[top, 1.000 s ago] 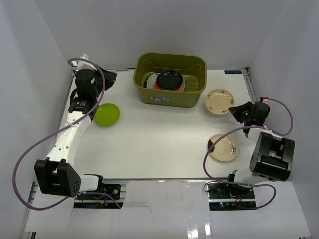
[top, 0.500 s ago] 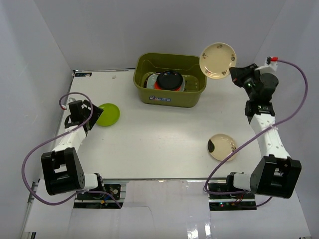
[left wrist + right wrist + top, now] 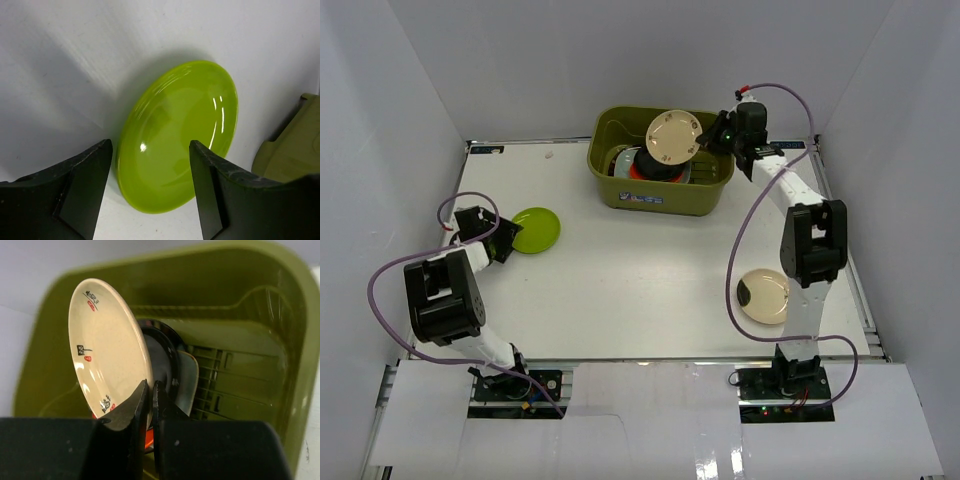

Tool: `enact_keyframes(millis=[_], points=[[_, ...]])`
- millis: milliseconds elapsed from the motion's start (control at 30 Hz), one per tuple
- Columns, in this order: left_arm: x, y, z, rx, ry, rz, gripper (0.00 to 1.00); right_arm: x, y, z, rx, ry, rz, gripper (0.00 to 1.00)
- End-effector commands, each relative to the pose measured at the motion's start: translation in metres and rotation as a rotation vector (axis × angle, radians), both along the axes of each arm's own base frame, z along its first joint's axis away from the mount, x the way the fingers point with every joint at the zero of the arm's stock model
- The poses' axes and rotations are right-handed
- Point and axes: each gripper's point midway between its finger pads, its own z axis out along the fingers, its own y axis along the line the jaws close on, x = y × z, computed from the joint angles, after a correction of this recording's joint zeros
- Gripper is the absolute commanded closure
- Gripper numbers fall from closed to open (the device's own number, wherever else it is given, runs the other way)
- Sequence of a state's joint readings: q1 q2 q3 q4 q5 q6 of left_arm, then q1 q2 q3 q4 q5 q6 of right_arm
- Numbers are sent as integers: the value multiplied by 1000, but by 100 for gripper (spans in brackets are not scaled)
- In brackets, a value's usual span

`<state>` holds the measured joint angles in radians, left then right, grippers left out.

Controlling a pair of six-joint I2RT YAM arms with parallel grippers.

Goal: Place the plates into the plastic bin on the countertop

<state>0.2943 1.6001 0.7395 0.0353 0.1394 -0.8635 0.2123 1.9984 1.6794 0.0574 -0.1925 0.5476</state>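
Note:
My right gripper (image 3: 708, 142) is shut on the rim of a small beige-gold plate (image 3: 673, 138) and holds it tilted over the olive-green plastic bin (image 3: 620, 196); in the right wrist view the plate (image 3: 107, 347) stands on edge above the bin (image 3: 280, 315). A black plate (image 3: 655, 165), an orange one and a grey one lie stacked inside. My left gripper (image 3: 503, 240) is open beside the lime green plate (image 3: 534, 229) on the white countertop (image 3: 630, 280); the plate's near rim (image 3: 175, 135) lies between the fingers. A second beige-gold plate (image 3: 763, 295) lies front right.
White walls enclose the countertop on three sides. Purple cables loop from both arms. The right arm (image 3: 800, 215) stretches along the right side toward the bin.
My right gripper carried the beige-gold plate left and up, from beside the bin's right corner to over the bin. My left gripper stayed by the lime green plate, arm folded lower.

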Motion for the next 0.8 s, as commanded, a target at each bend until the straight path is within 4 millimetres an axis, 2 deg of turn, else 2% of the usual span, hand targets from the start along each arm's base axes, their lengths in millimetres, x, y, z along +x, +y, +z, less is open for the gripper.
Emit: enact_keyframes(millis=[0,33,100,167,200,233,267,300,367,400,433,467,500,533,567,600,633,667,733,767], points=[[1,1,-14,-11,31,3,26,6,22,19,-75,-32,44,92],[1,1,-17,-12,38,4,28,9,28,1,-87,2,59,90],[2,2,-21,-6,49,2,30,5,39,-7,-98,13,81,87],[1,4,-22,5,53,3,35,1,42,-12,-101,24,84,72],[1,6,-22,16,54,9,37,-4,43,-7,-96,22,82,57],[0,7,-22,21,54,11,39,-5,42,1,-91,6,80,50],[1,7,-21,28,51,11,46,-8,42,8,-88,-6,81,44],[1,9,-19,35,45,13,50,-13,38,30,-84,-43,78,38],[2,10,-16,42,37,14,62,-24,34,44,-88,-66,75,37],[1,10,-17,44,37,16,66,-37,30,74,-83,-121,75,37],[2,11,-16,49,37,13,74,-48,27,64,-89,-105,81,36],[1,12,-16,54,38,14,78,-59,24,69,-86,-117,84,36],[0,12,-17,60,41,13,83,-81,18,97,-69,-174,83,36],[0,13,-17,66,42,14,89,-94,14,95,-66,-171,85,36],[-1,13,-17,68,44,11,100,-111,9,62,-72,-132,88,36],[-1,12,-15,66,42,8,100,-135,2,77,-63,-173,83,32],[1,10,-7,62,19,-4,100,-154,-8,26,-88,-70,66,29],[4,8,-1,59,-3,-12,100,-175,-20,32,-73,-88,49,20],[5,1,13,38,-48,-38,100,-201,-35,-1,-72,-34,19,13],[8,-2,34,41,-107,-46,100,-222,-52,-47,-87,60,-15,11]])
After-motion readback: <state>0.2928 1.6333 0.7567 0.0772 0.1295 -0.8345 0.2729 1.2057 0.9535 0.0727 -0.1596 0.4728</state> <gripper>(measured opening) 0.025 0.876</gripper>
